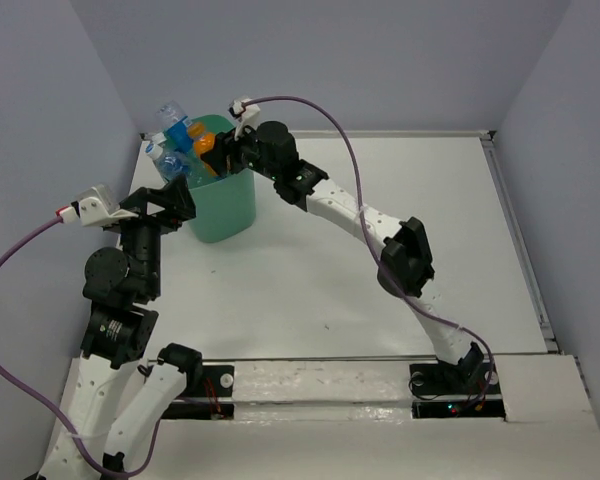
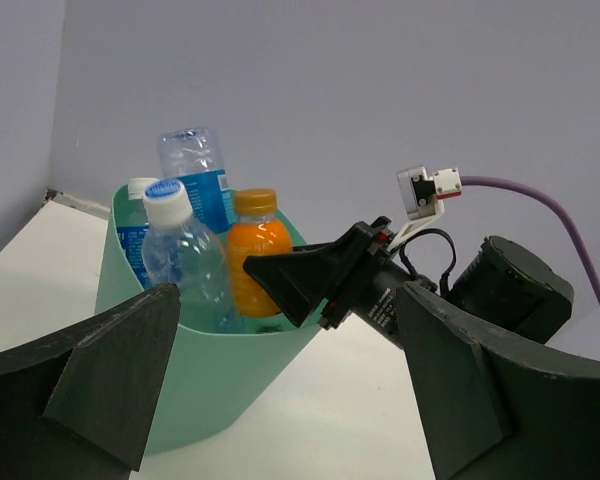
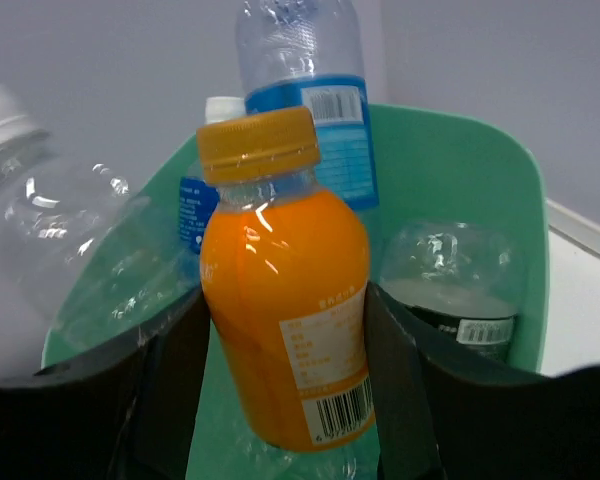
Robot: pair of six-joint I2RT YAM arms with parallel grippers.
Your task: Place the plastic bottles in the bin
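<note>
Far left on the table (image 1: 410,220): the bin (image 1: 223,212), already crowded with clear, blue-labelled plastic bottles (image 2: 185,262). Just beside its wall, the left gripper (image 1: 185,198), fingers spread wide, holding nothing. Over the rim, the right gripper (image 3: 285,410), pinching the orange bottle (image 3: 285,290) upright among the others. Seemingly the drop-off step. Next: open the fingers, release, lift straight out without snagging neighbouring necks.

- Orange bottle (image 3: 280,290): a barcode low on its label; the small print above it is too blurred to read.
- Blue-label bottle (image 3: 315,105): a barcode, its digits illegible.
- Black-label bottle (image 3: 458,300): a white barcode patch, unreadable.
- No brand name or number can be made out.
</note>
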